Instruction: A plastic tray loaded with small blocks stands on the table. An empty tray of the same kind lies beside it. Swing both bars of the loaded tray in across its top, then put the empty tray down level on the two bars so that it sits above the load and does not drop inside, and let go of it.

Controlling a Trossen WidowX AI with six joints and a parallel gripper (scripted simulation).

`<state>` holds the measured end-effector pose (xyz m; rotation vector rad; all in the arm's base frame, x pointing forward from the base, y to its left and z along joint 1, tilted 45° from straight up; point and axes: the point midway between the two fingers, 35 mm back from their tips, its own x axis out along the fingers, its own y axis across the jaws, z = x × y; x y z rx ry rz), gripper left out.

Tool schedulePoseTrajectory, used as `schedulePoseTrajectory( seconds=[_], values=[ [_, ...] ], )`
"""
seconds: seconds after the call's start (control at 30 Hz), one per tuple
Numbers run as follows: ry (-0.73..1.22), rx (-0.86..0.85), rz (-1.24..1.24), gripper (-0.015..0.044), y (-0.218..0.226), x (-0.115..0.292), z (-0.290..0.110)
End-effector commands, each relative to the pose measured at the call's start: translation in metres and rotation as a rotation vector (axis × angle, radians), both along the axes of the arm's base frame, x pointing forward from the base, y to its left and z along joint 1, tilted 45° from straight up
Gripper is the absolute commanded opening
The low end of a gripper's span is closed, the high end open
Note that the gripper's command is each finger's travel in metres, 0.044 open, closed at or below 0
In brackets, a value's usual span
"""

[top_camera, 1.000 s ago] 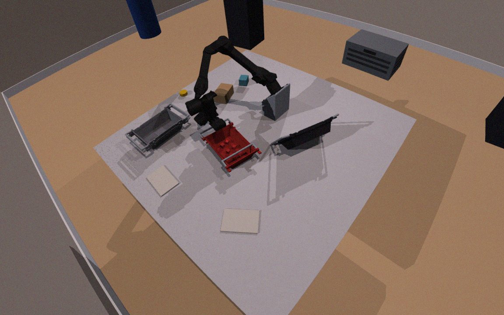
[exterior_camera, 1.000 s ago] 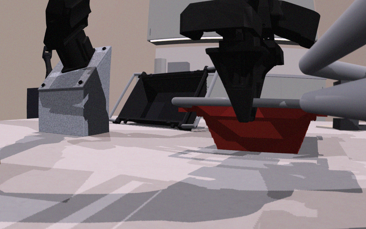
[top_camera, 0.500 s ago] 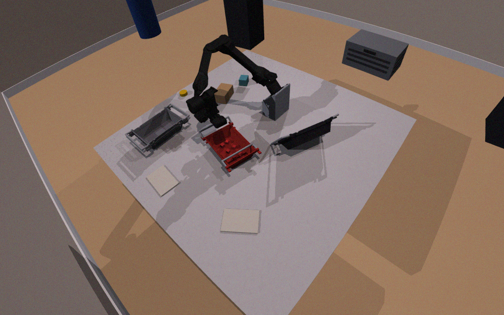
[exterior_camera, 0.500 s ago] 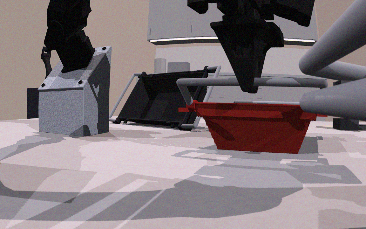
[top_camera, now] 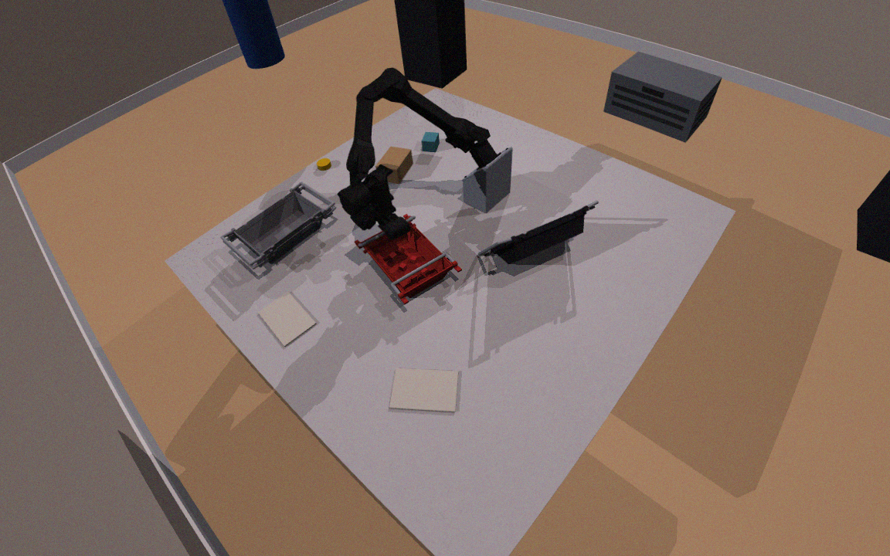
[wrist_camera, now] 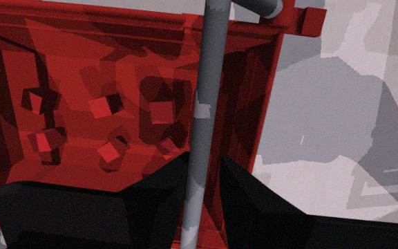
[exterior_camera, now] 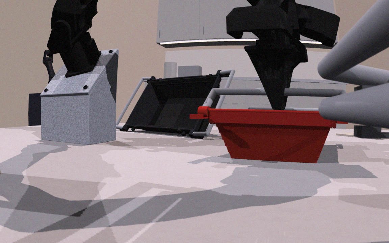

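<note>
1. Wrist view shows the gripper (wrist_camera: 204,173) narrowed around the near wire bar (wrist_camera: 206,104), one finger on each side of it; the bar sits between the fingers and appears guided rather than clamped tight
2. The bar's long axis runs straight away from the wrist camera, across the width of the red loaded tray (wrist_camera: 81,52)
3. The bar lies just inside the tray's end wall, above the small blocks (wrist_camera: 99,107), so this bar appears part-way through its inward swing
4. Exterior view shows the bar raised above the tray's rim (exterior_camera: 268,116), with the gripper pointing straight down on it
5. Top view places the far wire bar (top_camera: 427,266) at the opposite end, away from the gripper
6. The empty tray (top_camera: 275,225) lies beside the loaded tray, near the arm
</note>
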<state>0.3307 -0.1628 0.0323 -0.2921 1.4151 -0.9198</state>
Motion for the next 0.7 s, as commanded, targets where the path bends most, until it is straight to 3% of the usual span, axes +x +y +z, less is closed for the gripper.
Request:
schedulePoseTrajectory(
  seconds=[0.0, 0.37, 0.67],
  values=[
    [0.010, 0.002, -0.004, 0.0086, 0.000, 0.000, -0.015],
    [0.010, 0.003, -0.004, 0.0086, 0.027, 0.006, 0.021],
    [0.017, 0.008, 0.003, 0.0086, 0.026, 0.005, 0.015]
  ],
)
